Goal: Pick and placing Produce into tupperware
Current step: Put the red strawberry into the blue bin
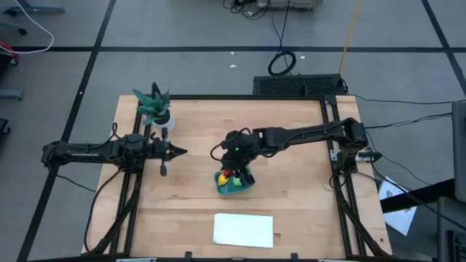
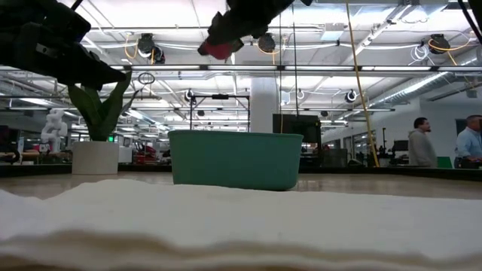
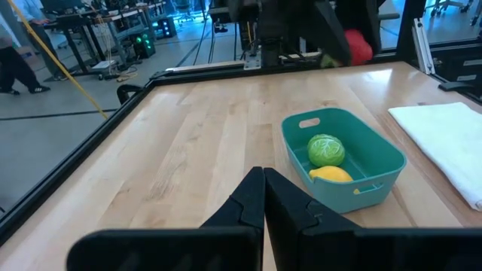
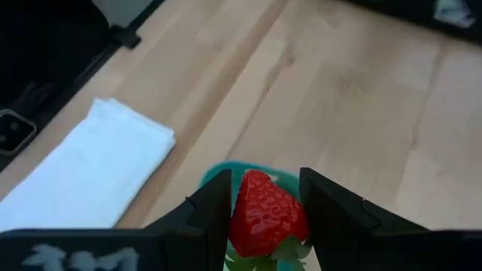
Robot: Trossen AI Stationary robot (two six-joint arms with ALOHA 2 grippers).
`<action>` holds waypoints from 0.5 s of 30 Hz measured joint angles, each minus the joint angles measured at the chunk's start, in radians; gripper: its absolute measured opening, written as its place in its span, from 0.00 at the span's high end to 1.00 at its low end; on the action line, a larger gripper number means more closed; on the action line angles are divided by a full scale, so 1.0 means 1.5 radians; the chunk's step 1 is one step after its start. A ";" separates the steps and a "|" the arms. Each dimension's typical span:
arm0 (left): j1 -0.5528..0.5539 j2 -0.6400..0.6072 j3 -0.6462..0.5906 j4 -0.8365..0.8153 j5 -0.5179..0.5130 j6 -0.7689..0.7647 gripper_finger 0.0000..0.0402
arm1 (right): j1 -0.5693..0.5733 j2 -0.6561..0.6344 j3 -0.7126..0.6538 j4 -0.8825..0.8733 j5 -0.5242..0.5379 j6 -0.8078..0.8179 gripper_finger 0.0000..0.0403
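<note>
Right gripper (image 4: 263,214), clamped on the strawberry (image 4: 265,211) above the teal tupperware (image 3: 376,154): lower before releasing beside the green fruit (image 3: 326,149) and lemon (image 3: 331,175).

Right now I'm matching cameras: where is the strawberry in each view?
High: strawberry above the tupperware.
Low: top centre, above the tupperware.
Left wrist: far, upper right.
Right wrist: bottom centre, between the jaws.
Shared landmark: the tupperware.

Red strawberry (image 4: 267,211) with green leaves, teal tupperware (image 3: 376,154), bright green round fruit (image 3: 326,150), yellow lemon (image 3: 331,175), white sheet (image 1: 243,229), light wood worktop (image 1: 291,138)
</note>
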 joint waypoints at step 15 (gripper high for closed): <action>0.000 0.000 0.000 -0.001 0.001 -0.002 0.99 | 0.006 0.014 -0.104 0.142 0.031 0.137 0.66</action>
